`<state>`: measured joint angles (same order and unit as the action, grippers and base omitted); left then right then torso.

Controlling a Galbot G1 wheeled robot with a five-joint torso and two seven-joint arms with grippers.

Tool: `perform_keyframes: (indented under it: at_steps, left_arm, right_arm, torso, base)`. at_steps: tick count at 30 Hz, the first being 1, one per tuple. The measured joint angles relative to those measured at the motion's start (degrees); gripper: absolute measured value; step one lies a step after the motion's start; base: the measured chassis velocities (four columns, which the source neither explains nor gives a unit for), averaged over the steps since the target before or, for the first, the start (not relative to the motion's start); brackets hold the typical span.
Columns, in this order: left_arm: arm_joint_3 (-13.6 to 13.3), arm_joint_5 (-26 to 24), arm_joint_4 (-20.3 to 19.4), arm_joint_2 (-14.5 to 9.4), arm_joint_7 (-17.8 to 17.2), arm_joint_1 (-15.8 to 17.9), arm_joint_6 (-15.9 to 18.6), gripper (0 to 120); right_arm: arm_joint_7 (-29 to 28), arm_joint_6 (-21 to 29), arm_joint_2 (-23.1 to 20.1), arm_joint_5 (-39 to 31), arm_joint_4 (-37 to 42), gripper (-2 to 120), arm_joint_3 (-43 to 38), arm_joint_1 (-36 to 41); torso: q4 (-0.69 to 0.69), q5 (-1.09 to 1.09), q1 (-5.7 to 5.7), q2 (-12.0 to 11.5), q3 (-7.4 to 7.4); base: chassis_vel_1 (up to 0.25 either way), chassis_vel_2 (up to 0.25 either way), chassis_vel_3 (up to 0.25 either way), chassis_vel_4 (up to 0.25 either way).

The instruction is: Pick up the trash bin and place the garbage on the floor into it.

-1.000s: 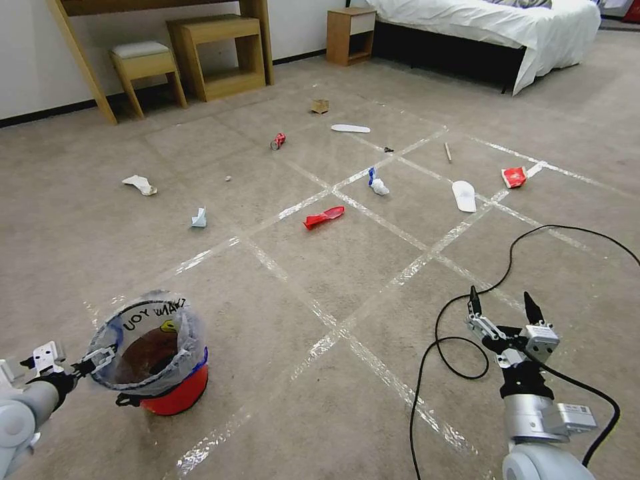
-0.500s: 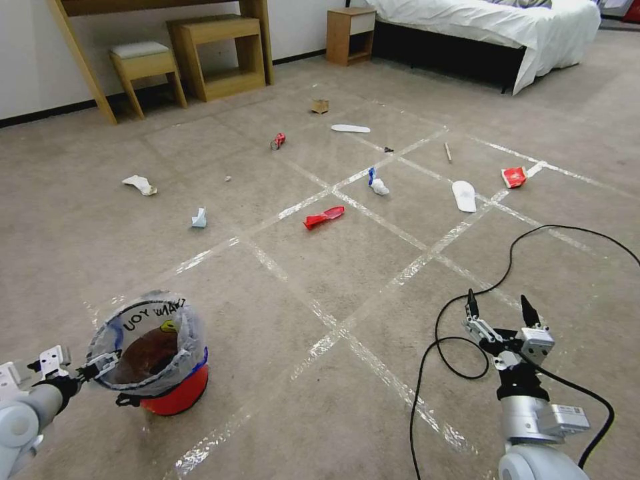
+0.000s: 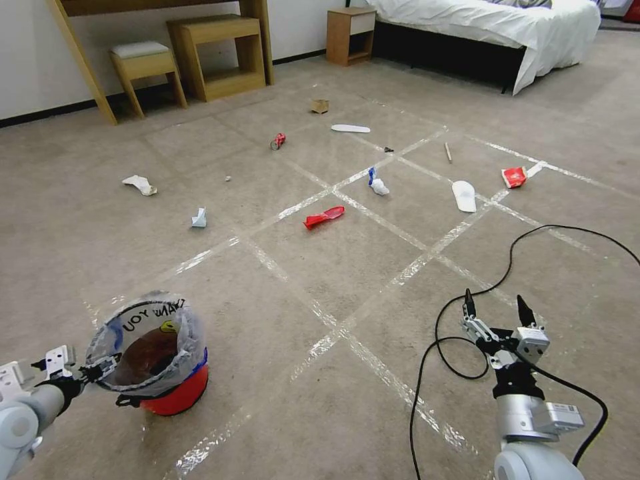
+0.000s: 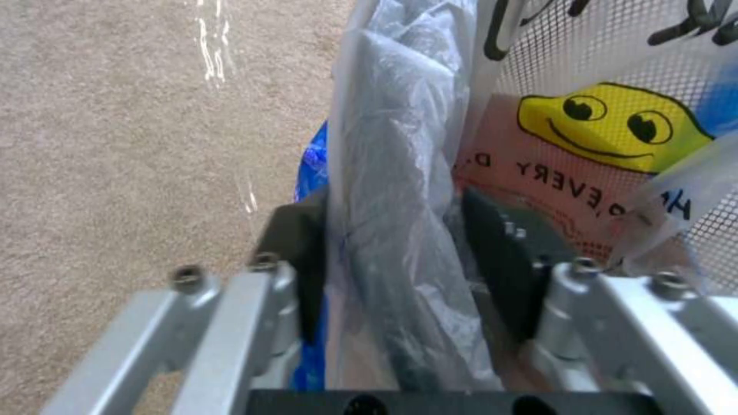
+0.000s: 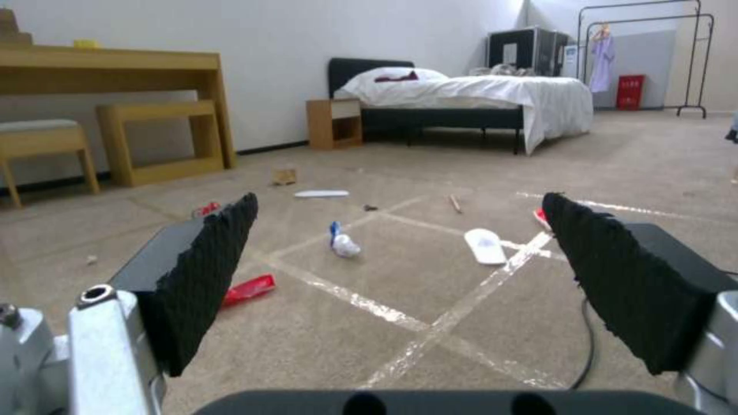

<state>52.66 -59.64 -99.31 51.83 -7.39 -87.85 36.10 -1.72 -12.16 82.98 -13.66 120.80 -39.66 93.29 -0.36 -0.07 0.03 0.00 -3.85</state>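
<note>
Now, taking the scene item by item:

Left end effector (image 3: 100,365): sitting at the near-left of the head view, straddling the trash bin's rim; in the left wrist view its two fingers (image 4: 304,242) are standing one outside and one inside the bag-covered rim, closed most of the way on it.

Trash bin (image 3: 170,393): one red bin, resting upright on the floor at the near left, lined with a clear plastic bag (image 3: 143,320), through which the bin's own black lettering and yellow smiling face show.

Right end effector (image 3: 493,308): hovering above the floor at the near right, its two black fingers pointing forward and spread wide apart, holding nothing.

Floor (image 3: 320,287): beige carpet, with shiny tape strips crossing it in a grid.

Garbage, all lying well beyond the bin:
- crushed can: one (image 3: 277,141)
- red wrappers: two, one near the middle (image 3: 324,217), one far right (image 3: 514,177)
- white slippers: two (image 3: 350,128) (image 3: 464,195)
- cardboard box: one (image 3: 320,105)
- wooden stick: one (image 3: 448,152)
- crumpled white pieces: three (image 3: 139,184) (image 3: 199,217) (image 3: 377,183)

Black cable (image 3: 507,267): one, looping over the floor beside the right arm.
</note>
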Motion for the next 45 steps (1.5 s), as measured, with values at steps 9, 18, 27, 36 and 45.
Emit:
perform_keyframes:
  at_steps: [9, 18, 27, 36, 45]
  left_arm:
    - [0.0, 0.1, -1.6, -0.1, 0.0, -0.9, 0.4, 12]
    - [0.8, 0.1, -2.4, 0.0, 0.4, -2.0, 0.4, 0]
    - [2.7, -0.2, -4.4, 2.0, -0.1, -2.5, 0.6, 0]
    - [4.6, -3.6, -7.3, 4.2, -2.8, -2.1, 1.0, 0]
    - [5.0, -5.8, -8.0, 4.4, -5.1, -2.0, 1.1, 0]
  right_arm:
    - [0.0, 0.0, -0.3, -0.3, 0.1, 93, -0.2, 0.2]
    - [0.0, 0.0, -0.3, -0.3, 0.6, 91, 0.1, 0.4]
    - [-0.2, 0.1, -0.7, -0.5, 0.7, 91, 0.1, 0.5]
    - [-0.2, 0.1, -0.8, -0.5, 0.8, 91, 0.0, 0.8]
    - [-0.2, 0.1, -1.0, -0.5, 0.9, 91, 0.0, 0.9]
  torso:
    - [0.0, 0.0, 0.0, 0.0, 0.0]
    - [0.0, 0.0, 0.0, 0.0, 0.0]
    - [0.01, -0.01, 0.0, 0.0, 0.0]
    - [-0.01, 0.01, 0.0, 0.0, 0.0]
    - [0.0, -0.01, 0.0, 0.0, 0.0]
  base:
    - [0.0, 0.0, 0.0, 0.0]
    - [0.0, 0.0, 0.0, 0.0]
    - [0.0, 0.0, 0.0, 0.0]
    - [0.0, 0.0, 0.0, 0.0]
    - [0.0, 0.0, 0.0, 0.0]
